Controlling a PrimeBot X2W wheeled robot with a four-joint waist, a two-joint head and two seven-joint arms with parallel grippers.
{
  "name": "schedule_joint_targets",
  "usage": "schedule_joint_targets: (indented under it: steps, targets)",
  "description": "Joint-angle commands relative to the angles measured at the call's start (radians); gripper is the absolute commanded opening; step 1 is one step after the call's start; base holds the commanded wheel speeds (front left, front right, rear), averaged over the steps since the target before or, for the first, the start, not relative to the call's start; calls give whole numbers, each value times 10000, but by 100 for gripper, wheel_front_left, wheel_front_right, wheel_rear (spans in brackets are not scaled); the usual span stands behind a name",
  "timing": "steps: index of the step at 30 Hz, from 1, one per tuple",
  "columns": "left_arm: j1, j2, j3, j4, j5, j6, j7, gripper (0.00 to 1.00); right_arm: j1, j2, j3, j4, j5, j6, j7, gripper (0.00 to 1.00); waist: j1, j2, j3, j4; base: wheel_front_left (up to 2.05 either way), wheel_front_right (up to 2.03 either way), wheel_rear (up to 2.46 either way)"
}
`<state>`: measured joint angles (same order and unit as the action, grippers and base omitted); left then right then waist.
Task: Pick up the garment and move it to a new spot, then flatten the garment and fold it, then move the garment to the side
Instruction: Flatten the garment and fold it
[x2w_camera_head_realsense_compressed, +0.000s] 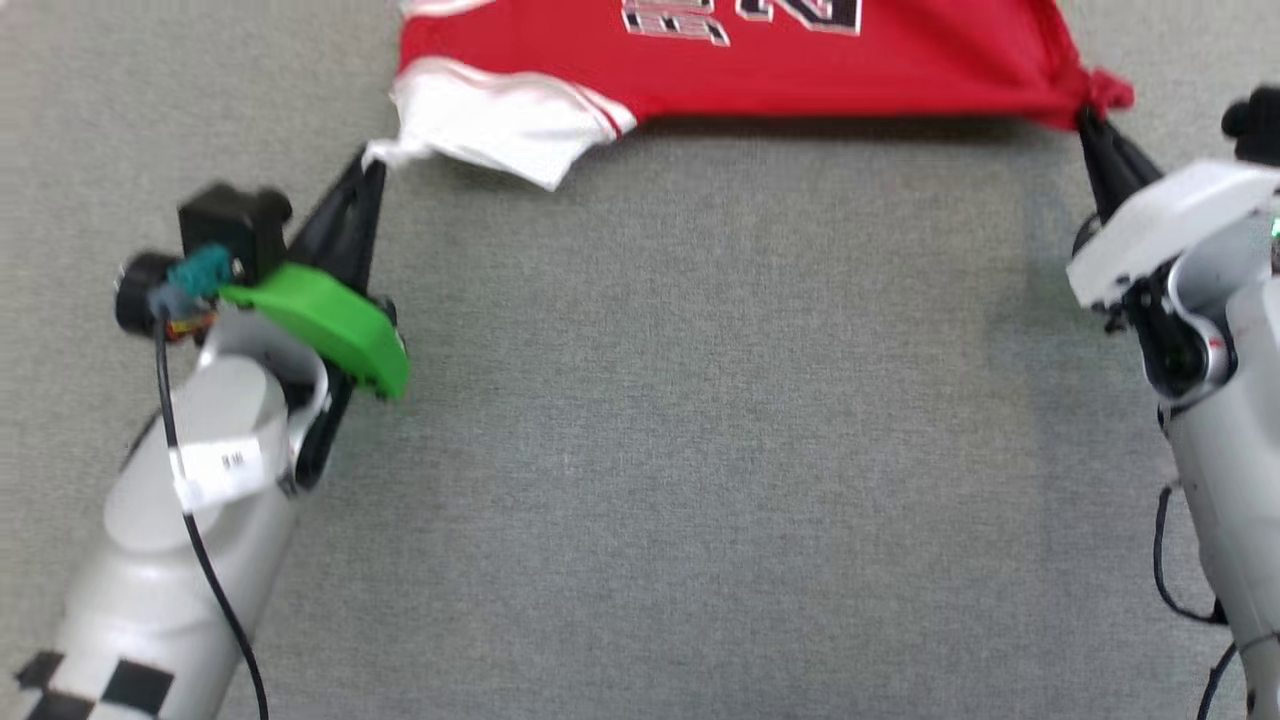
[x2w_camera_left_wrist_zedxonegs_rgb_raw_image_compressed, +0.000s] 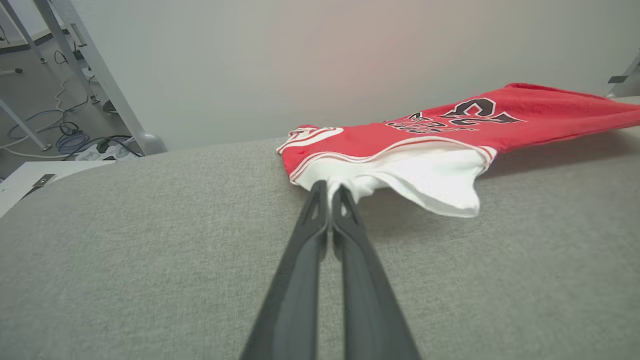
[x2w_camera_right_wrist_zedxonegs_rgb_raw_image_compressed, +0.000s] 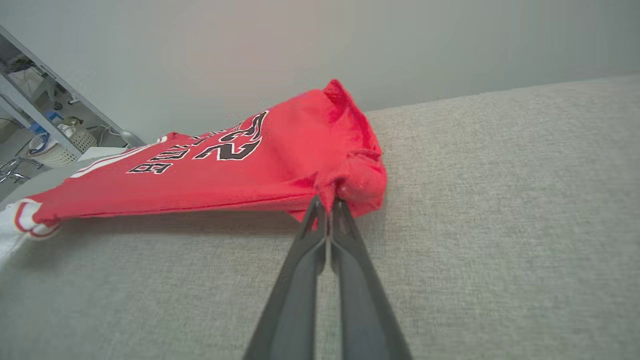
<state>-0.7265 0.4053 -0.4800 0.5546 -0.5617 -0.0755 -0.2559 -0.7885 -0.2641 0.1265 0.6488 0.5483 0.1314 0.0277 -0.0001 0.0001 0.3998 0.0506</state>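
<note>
The garment (x2w_camera_head_realsense_compressed: 800, 70), a red jersey with white sleeves and black lettering, is stretched across the far side of the grey table, its near edge lifted and casting a shadow. My left gripper (x2w_camera_head_realsense_compressed: 372, 160) is shut on the white sleeve corner at the garment's left end. In the left wrist view the left gripper (x2w_camera_left_wrist_zedxonegs_rgb_raw_image_compressed: 329, 189) pinches the white cloth of the garment (x2w_camera_left_wrist_zedxonegs_rgb_raw_image_compressed: 425, 140). My right gripper (x2w_camera_head_realsense_compressed: 1088, 118) is shut on the bunched red corner at the right end. The right wrist view shows the right gripper (x2w_camera_right_wrist_zedxonegs_rgb_raw_image_compressed: 327, 202) nipping the red fabric of the garment (x2w_camera_right_wrist_zedxonegs_rgb_raw_image_compressed: 225, 170).
The grey cloth-covered table (x2w_camera_head_realsense_compressed: 700, 450) spreads wide below the garment between my two arms. Beyond the table's far edge stand a plain wall, a metal frame leg (x2w_camera_left_wrist_zedxonegs_rgb_raw_image_compressed: 105, 80) and floor cables (x2w_camera_left_wrist_zedxonegs_rgb_raw_image_compressed: 70, 142).
</note>
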Motion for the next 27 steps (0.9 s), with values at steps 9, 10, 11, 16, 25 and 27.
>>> schedule_joint_targets:
  steps: [9, 10, 11, 16, 25, 27]
  targets:
    - [2813, 253, -376, -436, -190, 120, 45, 0, 2253, -279, 344, -83, 1553, -7, 142, 0, 1, -1, -2202, 482, 0, 0, 0]
    - [3022, 292, -433, -525, -195, 130, 98, 0, 2454, -296, 388, -175, 1720, -7, 147, 0, 1, -1, -2318, 506, 0, 0, 0]
    - [3267, 346, -490, -641, -210, 145, 157, 0, 2714, -328, 457, -278, 1902, -7, 160, 0, 1, -1, -2489, 537, 0, 0, 0]
    - [4762, 861, -584, -1690, -462, 452, 653, 0, 4170, -522, 709, -739, 2867, -7, 582, 0, 1, -1, -3261, 666, 0, 0, 0]
    - [6341, 1598, -710, -3236, -991, 609, 1638, 0, 5869, -819, 790, -1627, 3688, -7, 1465, 0, 1, -1, -4039, 864, 0, 0, 0]
    - [6718, 1772, -757, -3640, -1116, 629, 1846, 0, 6256, -982, 757, -1985, 3790, -7, 1566, 0, 1, -1, -4173, 885, 0, 0, 0]
